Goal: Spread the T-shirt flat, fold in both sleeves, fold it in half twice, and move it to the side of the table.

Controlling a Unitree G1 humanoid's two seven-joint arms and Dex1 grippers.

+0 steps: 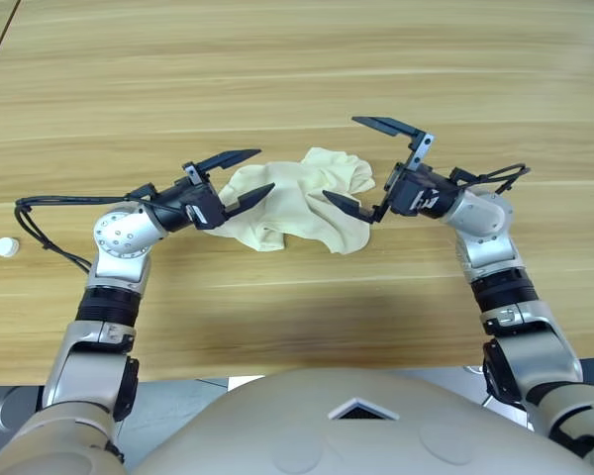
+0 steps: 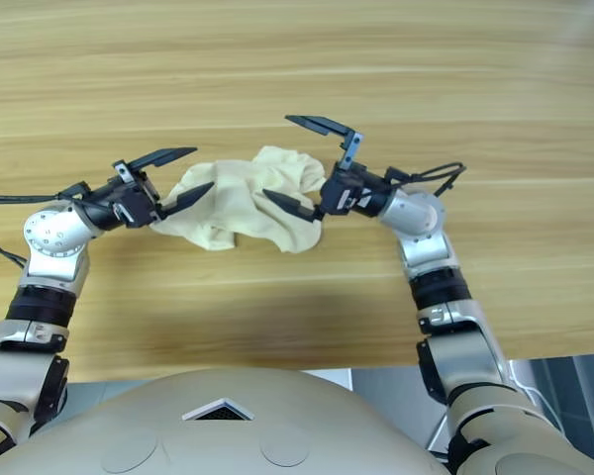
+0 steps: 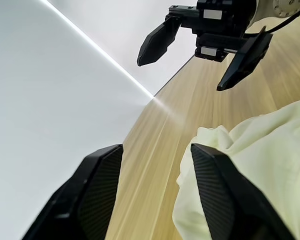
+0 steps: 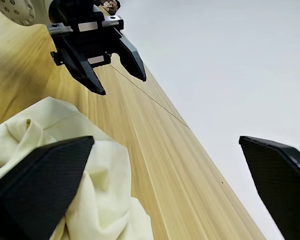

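We have the T-shirt (image 1: 297,203) lying in a crumpled heap near the middle of the counter (image 1: 297,59), so we judge the step in hand to be the first one: spreading it flat. Our left gripper (image 1: 265,169) sits at the heap's left edge, its fingers moderately parted with nothing between them. The lower finger lies over the rim of the cloth, though we cannot tell whether it touches. Our right gripper (image 1: 340,158) sits at the heap's right edge, spread much wider and equally empty, with its lower finger high over the fabric and its upper finger well above it. To do this well, we should bring each gripper down onto an outer edge of the cloth and close on a thin layer, not a thick bunched fold. A bunch would only drag the whole heap sideways. The folds hide which part is hem, collar or sleeve, so we should expect to let go and take a fresh hold once the shape opens. We should then draw the two sides apart evenly and keep them low, so neither side slips free. A small white cap (image 1: 6,246) lies well apart on the left, and our left arm should sweep clear of it.
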